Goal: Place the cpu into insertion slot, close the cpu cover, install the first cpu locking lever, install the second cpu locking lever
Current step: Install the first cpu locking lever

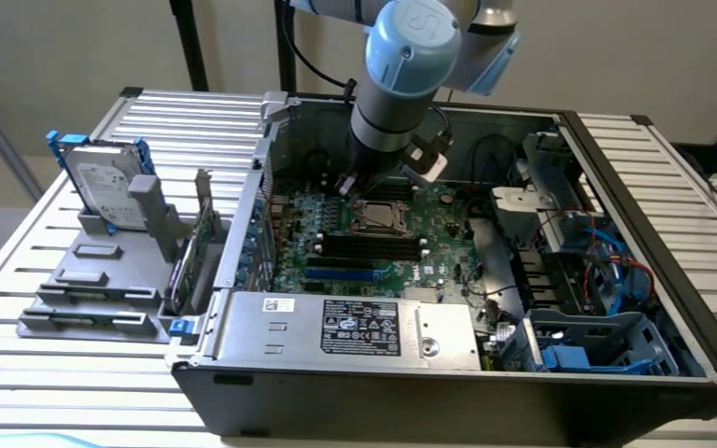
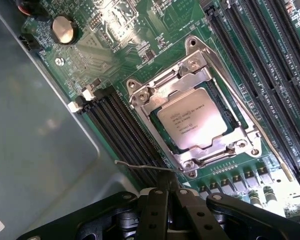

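The cpu (image 2: 190, 120) lies flat in the insertion slot (image 2: 224, 111), its silvery face showing through the window of the cpu cover (image 2: 162, 86), which is folded down over it. One locking lever (image 2: 250, 120) runs along the socket's side beside the memory slots. A second thin lever (image 2: 140, 165) sticks out from the socket's corner, right by my fingertips. My gripper (image 2: 171, 192) is shut, with nothing seen between its fingers; I cannot tell whether it touches that lever. In the exterior view the gripper (image 1: 348, 185) hangs just above the insertion slot (image 1: 377, 217), inside the open computer case.
Long black memory slots (image 2: 122, 125) flank the socket on two sides. A coin battery (image 2: 64, 29) sits on the green board. The case wall (image 1: 259, 187), power supply (image 1: 358, 327), drive cage (image 1: 589, 341) and cables (image 1: 608, 271) ring the board. A hard drive (image 1: 104, 182) stands outside.
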Robot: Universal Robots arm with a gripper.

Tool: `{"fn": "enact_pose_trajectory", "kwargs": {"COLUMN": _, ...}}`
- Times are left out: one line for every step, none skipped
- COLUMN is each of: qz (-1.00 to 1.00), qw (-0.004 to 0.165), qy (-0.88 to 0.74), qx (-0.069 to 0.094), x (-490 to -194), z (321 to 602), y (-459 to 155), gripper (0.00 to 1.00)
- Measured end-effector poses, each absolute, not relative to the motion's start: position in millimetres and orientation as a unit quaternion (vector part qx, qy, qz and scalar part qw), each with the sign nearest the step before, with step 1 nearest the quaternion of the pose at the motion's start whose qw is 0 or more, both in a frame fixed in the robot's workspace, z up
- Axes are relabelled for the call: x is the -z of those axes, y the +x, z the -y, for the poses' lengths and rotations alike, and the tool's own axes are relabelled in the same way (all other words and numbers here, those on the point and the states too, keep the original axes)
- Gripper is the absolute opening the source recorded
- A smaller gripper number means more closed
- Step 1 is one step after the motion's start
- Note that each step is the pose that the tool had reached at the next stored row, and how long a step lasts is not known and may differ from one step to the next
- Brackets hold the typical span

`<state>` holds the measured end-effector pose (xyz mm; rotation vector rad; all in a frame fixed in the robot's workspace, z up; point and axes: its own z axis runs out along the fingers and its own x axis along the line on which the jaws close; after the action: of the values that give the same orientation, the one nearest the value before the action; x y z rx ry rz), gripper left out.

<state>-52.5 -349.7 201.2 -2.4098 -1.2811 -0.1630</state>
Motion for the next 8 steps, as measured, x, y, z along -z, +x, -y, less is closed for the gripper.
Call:
{"fn": "enact_pose_trajectory", "kwargs": {"qz": 0.459, "qw": 0.202, "qy": -0.863, "qx": 0.058, "x": -200.9, "z": 349.2, "y": -52.4, "gripper": 0.11}}
{"fn": "enact_pose_trajectory", "kwargs": {"qz": 0.459, "qw": 0.202, "qy": -0.863, "qx": 0.058, "x": -200.5, "z": 348.8, "y": -52.4, "gripper": 0.11}}
{"fn": "enact_pose_trajectory", "kwargs": {"qz": 0.459, "qw": 0.202, "qy": -0.863, "qx": 0.058, "x": -200.2, "z": 348.6, "y": -52.4, "gripper": 0.11}}
{"fn": "enact_pose_trajectory", "kwargs": {"qz": 0.459, "qw": 0.202, "qy": -0.863, "qx": 0.058, "x": -200.0, "z": 348.4, "y": -52.4, "gripper": 0.11}}
{"fn": "enact_pose_trajectory", "kwargs": {"qz": 0.459, "qw": 0.202, "qy": -0.863, "qx": 0.058, "x": -199.8, "z": 348.3, "y": -52.3, "gripper": 0.11}}
{"fn": "enact_pose_trajectory", "kwargs": {"qz": 0.459, "qw": 0.201, "qy": -0.863, "qx": 0.058, "x": -199.6, "z": 348.2, "y": -52.3, "gripper": 0.11}}
{"fn": "enact_pose_trajectory", "kwargs": {"qz": 0.459, "qw": 0.201, "qy": -0.864, "qx": 0.057, "x": -199.3, "z": 348.1, "y": -52.2, "gripper": 0.11}}
{"fn": "enact_pose_trajectory", "kwargs": {"qz": 0.459, "qw": 0.200, "qy": -0.864, "qx": 0.057, "x": -199.2, "z": 348.0, "y": -52.0, "gripper": 0.11}}
